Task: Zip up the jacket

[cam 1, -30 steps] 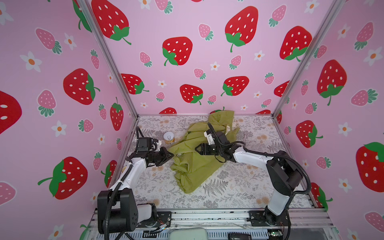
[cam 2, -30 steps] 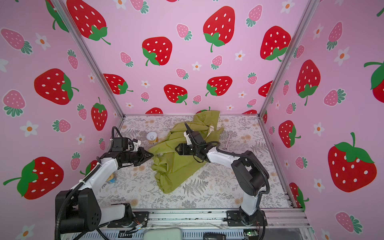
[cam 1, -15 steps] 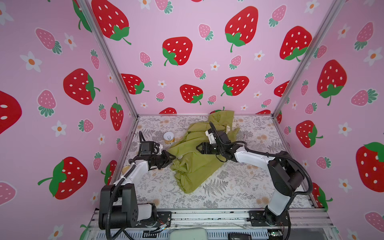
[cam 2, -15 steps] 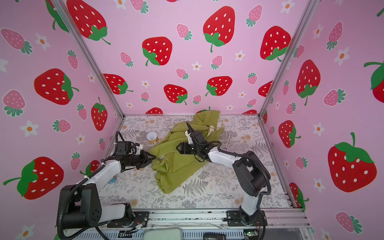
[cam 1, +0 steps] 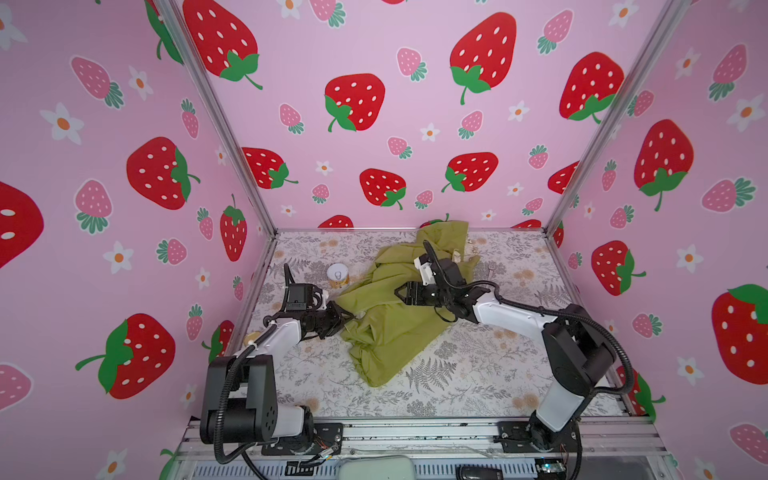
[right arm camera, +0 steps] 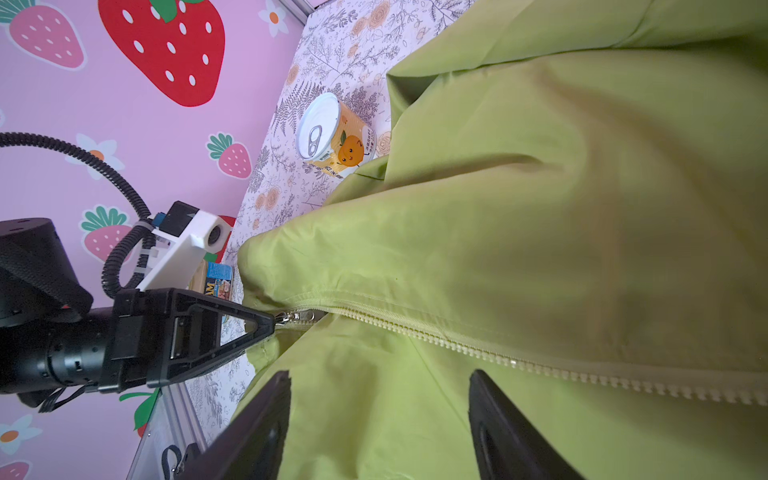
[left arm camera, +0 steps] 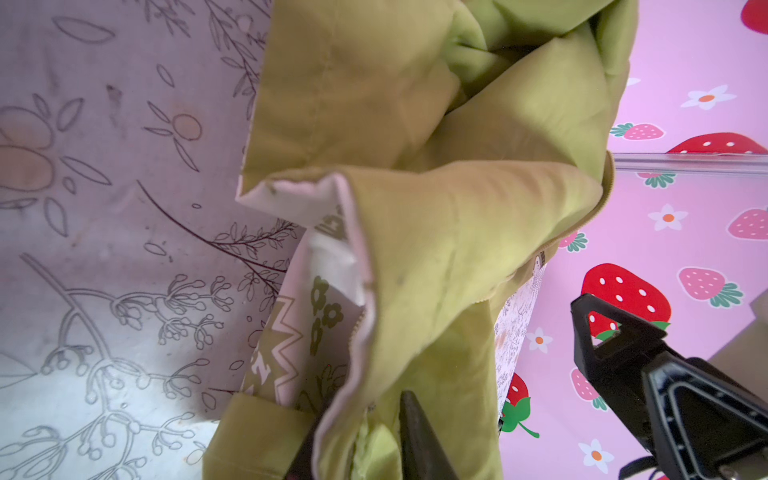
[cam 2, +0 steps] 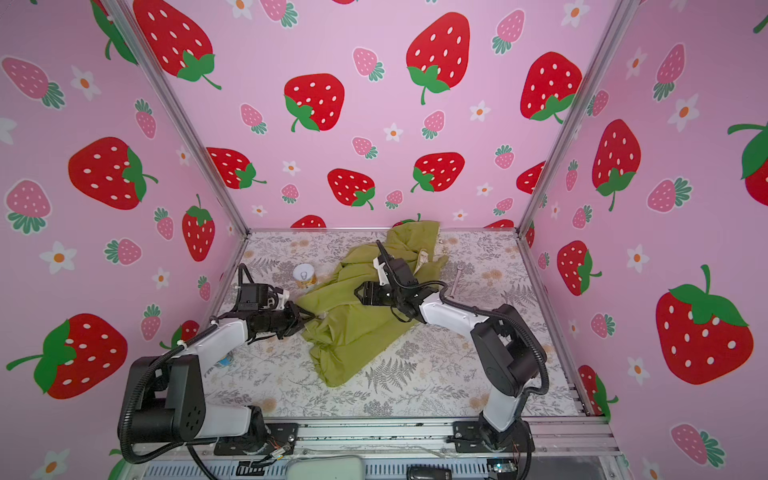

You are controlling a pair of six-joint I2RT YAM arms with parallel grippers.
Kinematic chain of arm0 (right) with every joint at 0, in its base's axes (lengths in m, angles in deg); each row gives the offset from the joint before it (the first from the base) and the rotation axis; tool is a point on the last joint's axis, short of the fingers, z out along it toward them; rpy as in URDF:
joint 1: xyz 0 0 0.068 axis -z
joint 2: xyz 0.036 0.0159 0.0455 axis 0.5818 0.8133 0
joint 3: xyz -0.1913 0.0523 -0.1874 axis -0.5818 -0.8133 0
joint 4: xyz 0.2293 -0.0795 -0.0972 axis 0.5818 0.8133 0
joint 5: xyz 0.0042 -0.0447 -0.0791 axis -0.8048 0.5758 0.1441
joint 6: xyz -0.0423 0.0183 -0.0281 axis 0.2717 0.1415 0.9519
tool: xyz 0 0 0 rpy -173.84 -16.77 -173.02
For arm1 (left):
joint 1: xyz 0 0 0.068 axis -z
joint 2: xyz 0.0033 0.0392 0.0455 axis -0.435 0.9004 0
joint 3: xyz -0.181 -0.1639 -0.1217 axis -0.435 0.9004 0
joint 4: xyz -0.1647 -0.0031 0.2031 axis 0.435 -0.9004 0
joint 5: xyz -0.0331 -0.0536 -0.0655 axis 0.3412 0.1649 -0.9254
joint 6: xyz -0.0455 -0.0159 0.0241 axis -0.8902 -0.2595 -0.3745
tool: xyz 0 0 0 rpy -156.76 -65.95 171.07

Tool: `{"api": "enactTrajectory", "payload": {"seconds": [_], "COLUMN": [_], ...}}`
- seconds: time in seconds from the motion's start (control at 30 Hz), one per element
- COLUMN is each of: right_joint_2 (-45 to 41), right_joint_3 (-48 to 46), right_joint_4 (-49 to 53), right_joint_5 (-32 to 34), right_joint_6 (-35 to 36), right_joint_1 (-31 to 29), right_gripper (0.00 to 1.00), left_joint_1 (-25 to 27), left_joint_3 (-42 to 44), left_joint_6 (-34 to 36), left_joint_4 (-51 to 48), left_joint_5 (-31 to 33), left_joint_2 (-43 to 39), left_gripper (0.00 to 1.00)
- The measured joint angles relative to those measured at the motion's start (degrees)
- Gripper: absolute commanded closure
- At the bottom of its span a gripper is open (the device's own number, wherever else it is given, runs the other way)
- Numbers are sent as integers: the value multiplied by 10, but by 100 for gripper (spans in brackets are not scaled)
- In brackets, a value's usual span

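Observation:
The olive-green jacket (cam 1: 395,328) (cam 2: 353,328) lies crumpled mid-table in both top views, with cream patterned lining (left arm camera: 307,332) showing at one edge. My left gripper (cam 1: 347,318) (cam 2: 309,318) (left arm camera: 365,405) is at the jacket's left edge, closing on the fabric by the zipper. In the right wrist view the left gripper (right arm camera: 266,328) has its tips at the metal zipper slider (right arm camera: 297,318), and a line of pale zipper teeth (right arm camera: 498,359) runs away from it. My right gripper (cam 1: 397,293) (cam 2: 357,293) (right arm camera: 378,376) hovers over the jacket's middle, open, with creased fabric and the zipper line just ahead of its fingers.
A small tin can (cam 1: 337,275) (cam 2: 304,275) (right arm camera: 332,137) stands just behind the jacket's left corner. A blue snack packet (cam 2: 224,360) (right arm camera: 214,282) lies near the left wall under my left arm. A thin metal rod (cam 2: 457,280) lies right of the jacket. Pink walls enclose three sides.
My left arm has dropped lower and reached a little further right at the jacket's left edge. The right gripper has stayed open over the jacket, barely moving.

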Motion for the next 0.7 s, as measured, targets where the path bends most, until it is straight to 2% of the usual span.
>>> {"api": "enactTrajectory", "payload": {"seconds": [0.13, 0.47, 0.7], "right_joint_2": [-2, -59, -65], "right_joint_3": [-1, -8, -14], "right_joint_4": [2, 2, -30], "right_joint_5": [0, -22, -75], "right_joint_6": [0, -4, -38], "right_joint_1": [0, 1, 2], "right_gripper": [31, 30, 32], "left_joint_1": [0, 1, 9], "left_joint_3": [0, 0, -9], "left_joint_6": [-5, -15, -19], "left_joint_4": [16, 34, 56], "left_joint_5": [3, -13, -70], "left_joint_2": [0, -33, -56], "left_gripper": [100, 100, 100]}}
